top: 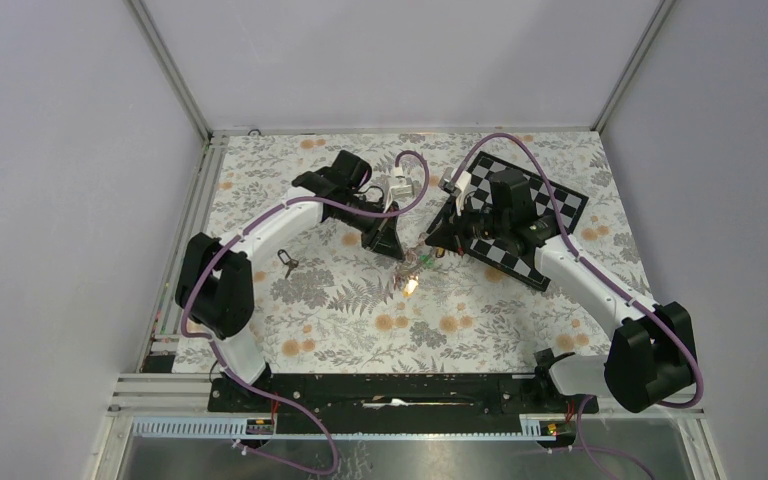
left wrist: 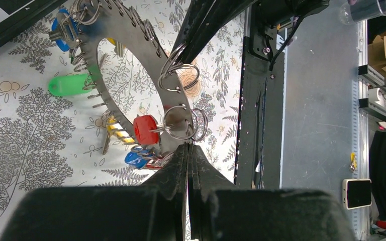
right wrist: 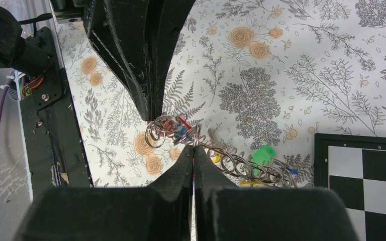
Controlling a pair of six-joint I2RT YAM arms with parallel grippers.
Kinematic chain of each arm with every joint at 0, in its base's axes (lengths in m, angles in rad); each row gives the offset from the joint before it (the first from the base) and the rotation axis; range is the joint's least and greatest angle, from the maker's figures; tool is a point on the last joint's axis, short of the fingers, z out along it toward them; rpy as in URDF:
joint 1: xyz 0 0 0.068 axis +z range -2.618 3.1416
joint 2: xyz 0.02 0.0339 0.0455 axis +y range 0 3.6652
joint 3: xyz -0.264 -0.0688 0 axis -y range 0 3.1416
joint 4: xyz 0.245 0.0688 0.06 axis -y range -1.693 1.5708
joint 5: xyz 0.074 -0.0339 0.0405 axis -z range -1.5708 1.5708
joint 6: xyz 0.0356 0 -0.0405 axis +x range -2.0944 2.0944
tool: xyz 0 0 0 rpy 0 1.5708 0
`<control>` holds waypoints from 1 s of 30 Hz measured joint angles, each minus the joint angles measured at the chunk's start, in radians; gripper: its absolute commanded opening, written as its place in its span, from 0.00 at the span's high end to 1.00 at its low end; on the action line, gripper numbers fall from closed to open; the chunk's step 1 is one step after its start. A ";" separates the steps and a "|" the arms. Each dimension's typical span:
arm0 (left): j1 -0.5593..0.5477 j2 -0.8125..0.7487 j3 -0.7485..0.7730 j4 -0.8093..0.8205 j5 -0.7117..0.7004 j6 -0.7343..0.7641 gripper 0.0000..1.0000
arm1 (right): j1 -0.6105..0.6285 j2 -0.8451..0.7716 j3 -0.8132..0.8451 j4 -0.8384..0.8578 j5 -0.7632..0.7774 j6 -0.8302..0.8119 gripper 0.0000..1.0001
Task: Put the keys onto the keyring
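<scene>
Well along, by the look of it: hung on the keyring (left wrist: pixel 130 37) by small split rings, a red key (left wrist: pixel 145 129), green key (left wrist: pixel 69 85), blue key (left wrist: pixel 60 30) and yellow key (left wrist: pixel 115 134). Held over mid-table, pinched at the rim by left gripper (left wrist: pixel 188 150) and right gripper (right wrist: pixel 193 150), both clamped tight. Left to do, probably: one dark key (top: pixel 287 263) loose on the table beside the left arm, well apart. Chequered board (top: pixel 560 200) beneath the right arm. No free gripper for fetching.

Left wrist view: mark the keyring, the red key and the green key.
keyring (left wrist: pixel 130 32), left wrist view, upper arc of the grey band.
red key (left wrist: pixel 146 129), left wrist view, its plastic head.
green key (left wrist: pixel 69 85), left wrist view, its plastic head.
</scene>
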 measured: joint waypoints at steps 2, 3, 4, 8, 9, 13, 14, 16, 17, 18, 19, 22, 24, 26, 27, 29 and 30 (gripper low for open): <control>0.000 0.003 0.000 0.000 0.005 -0.007 1.00 | 0.000 0.000 0.000 0.000 0.000 0.000 1.00; 0.000 0.005 0.000 0.000 0.006 -0.011 1.00 | 0.000 0.000 0.000 0.000 0.000 -0.001 1.00; 0.000 0.006 0.000 0.001 0.007 -0.023 1.00 | 0.000 0.000 0.000 0.000 0.000 -0.003 1.00; 0.000 0.015 0.000 0.008 0.011 -0.085 1.00 | 0.000 0.000 -0.003 -0.001 0.013 -0.020 1.00; 0.000 0.018 0.000 0.010 0.012 -0.108 1.00 | 0.000 0.000 -0.004 -0.002 0.019 -0.026 1.00; 0.000 0.036 0.000 0.019 0.018 -0.206 1.00 | 0.000 -0.003 -0.016 -0.005 0.047 -0.066 1.00; 0.000 0.043 0.000 0.023 0.023 -0.240 1.00 | 0.000 -0.005 -0.019 -0.005 0.055 -0.079 0.99; 0.002 0.059 0.000 0.038 0.035 -0.319 1.00 | 0.000 -0.008 -0.024 -0.008 0.068 -0.101 0.97; 0.003 0.066 0.000 0.050 0.042 -0.360 1.00 | 0.001 -0.010 -0.025 -0.011 0.078 -0.111 0.95; 0.005 0.070 0.000 0.062 0.048 -0.397 1.00 | 0.000 -0.011 -0.026 -0.013 0.086 -0.123 0.92; 0.007 0.072 -0.002 0.080 0.058 -0.441 1.00 | 0.000 -0.012 -0.026 -0.014 0.096 -0.134 0.90; 0.014 0.072 -0.024 0.159 0.087 -0.572 1.00 | 0.000 -0.018 -0.026 -0.014 0.113 -0.156 0.77; 0.020 0.072 -0.061 0.245 0.103 -0.690 1.00 | 0.000 -0.023 -0.026 -0.013 0.130 -0.173 0.69; 0.023 0.072 -0.102 0.336 0.116 -0.802 1.00 | 0.000 -0.029 -0.026 -0.013 0.142 -0.186 0.61; 0.026 0.072 -0.127 0.388 0.122 -0.866 1.00 | 0.000 -0.034 -0.026 -0.014 0.150 -0.194 0.57; 0.029 0.072 -0.185 0.522 0.144 -1.016 1.00 | 0.000 -0.046 -0.026 -0.018 0.164 -0.208 0.50; 0.031 0.072 -0.212 0.593 0.153 -1.091 1.00 | 0.000 -0.054 -0.026 -0.020 0.169 -0.218 0.48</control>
